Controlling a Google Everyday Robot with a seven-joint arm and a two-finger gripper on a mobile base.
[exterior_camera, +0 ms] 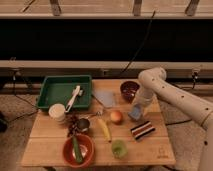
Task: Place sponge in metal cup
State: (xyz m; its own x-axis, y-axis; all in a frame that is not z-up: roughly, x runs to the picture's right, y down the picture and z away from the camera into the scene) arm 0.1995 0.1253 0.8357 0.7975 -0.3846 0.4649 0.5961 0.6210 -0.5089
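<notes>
While one metal cup [84,125] stands well apart, the gripper [136,106] clamps the one sponge [134,114].

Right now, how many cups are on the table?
3: the white cup at left, the metal cup just right of it, the green cup near the front edge. None looks hidden. The claw is shut on the sponge at right.

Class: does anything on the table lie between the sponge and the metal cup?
Yes. The hand is shut on the sponge, right of centre; a round fruit and a banana lie between it and the metal cup.
</notes>
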